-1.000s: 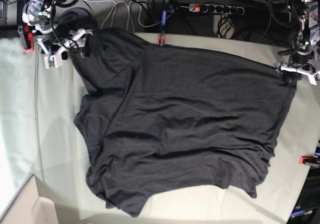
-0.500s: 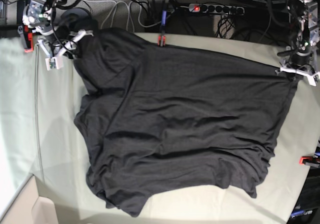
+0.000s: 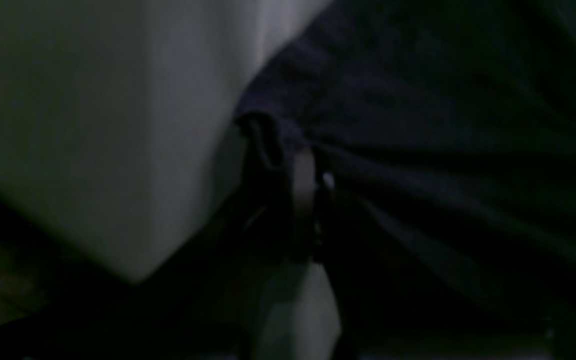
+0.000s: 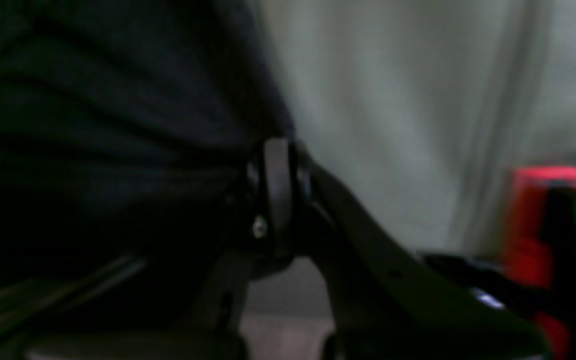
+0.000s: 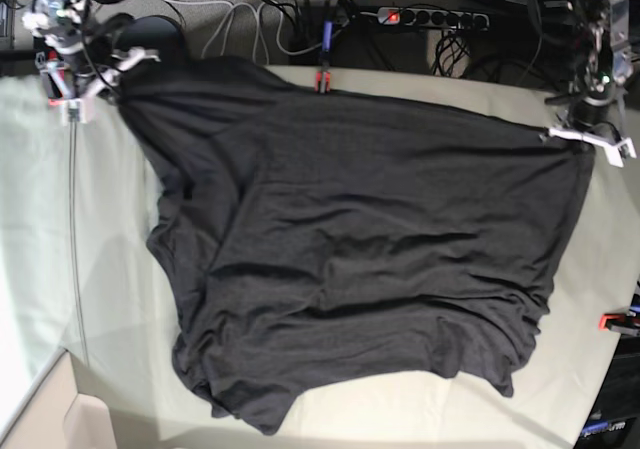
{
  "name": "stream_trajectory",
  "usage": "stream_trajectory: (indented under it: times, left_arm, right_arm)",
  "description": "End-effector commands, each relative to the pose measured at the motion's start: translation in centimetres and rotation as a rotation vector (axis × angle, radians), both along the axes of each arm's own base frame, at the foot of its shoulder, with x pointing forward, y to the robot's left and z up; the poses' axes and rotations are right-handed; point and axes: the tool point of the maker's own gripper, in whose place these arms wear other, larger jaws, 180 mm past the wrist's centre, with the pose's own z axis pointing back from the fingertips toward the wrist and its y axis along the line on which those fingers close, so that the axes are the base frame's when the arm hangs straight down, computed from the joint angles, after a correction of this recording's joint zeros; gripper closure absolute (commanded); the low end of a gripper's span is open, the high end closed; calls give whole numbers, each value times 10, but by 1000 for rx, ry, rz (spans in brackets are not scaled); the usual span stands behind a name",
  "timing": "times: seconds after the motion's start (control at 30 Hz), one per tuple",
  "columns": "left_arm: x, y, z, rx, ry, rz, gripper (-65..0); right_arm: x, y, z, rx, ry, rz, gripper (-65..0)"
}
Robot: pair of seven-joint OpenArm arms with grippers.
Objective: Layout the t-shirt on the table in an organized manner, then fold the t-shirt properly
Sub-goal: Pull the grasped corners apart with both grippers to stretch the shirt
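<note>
Both grippers, left [image 5: 585, 141] and right [image 5: 92, 81], clamped on t-shirt [image 5: 370, 249], creased table [image 5: 110, 299], cables behind

both wrist views dim, blurred — red clamp [image 4: 548, 220] smeared

This looks like a robotics lab or workshop. Across the top of the base view, a power strip [image 5: 432, 16] with a lit red switch lies among loose cables [image 5: 250, 24] on the floor, and a cloth-covered table [image 5: 110, 299] is held by small red clamps [image 5: 323, 79] at its edges.
</note>
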Motion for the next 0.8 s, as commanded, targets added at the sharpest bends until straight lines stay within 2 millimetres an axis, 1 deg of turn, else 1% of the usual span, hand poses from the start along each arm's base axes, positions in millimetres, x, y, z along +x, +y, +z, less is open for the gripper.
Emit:
stream_trajectory:
  times: [0.0, 0.13, 0.27, 0.33, 0.43, 0.5, 0.57, 0.67, 0.77]
  left_arm:
    - [-1, -10, 1, -28, 10, -33, 0]
    - [-1, -17, 11, -23, -13, -58, 0]
    - [-10, -19, 11, -22, -3, -65, 0]
    - [-17, -11, 14, -14, -3, -47, 0]
    - [-30, 4, 18, -7, -11, 14, 0]
    - [-34, 17, 23, 8, -25, 60, 0]
    - [-37, 29, 28, 23, -33, 89, 0]
    - [-39, 37, 31, 31, -40, 110, 0]
    - [-40, 42, 34, 39, -45, 120, 0]
  right_arm:
    - [6, -5, 15, -18, -57, -6, 0]
    - [0, -17, 32, -68, -76, -25, 0]
    - [-7, -17, 31, -73, -61, -20, 0]
    - [-9, -18, 30, -73, -54, -20, 0]
    - [-21, -16, 26, -69, -25, -16, 0]
    - [-23, -16, 25, -68, -19, -16, 0]
    - [-30, -14, 20, -59, -1, -21, 0]
    - [-37, -13, 9, -37, 27, -31, 0]
    - [-42, -12, 4, -25, 43, -39, 0]
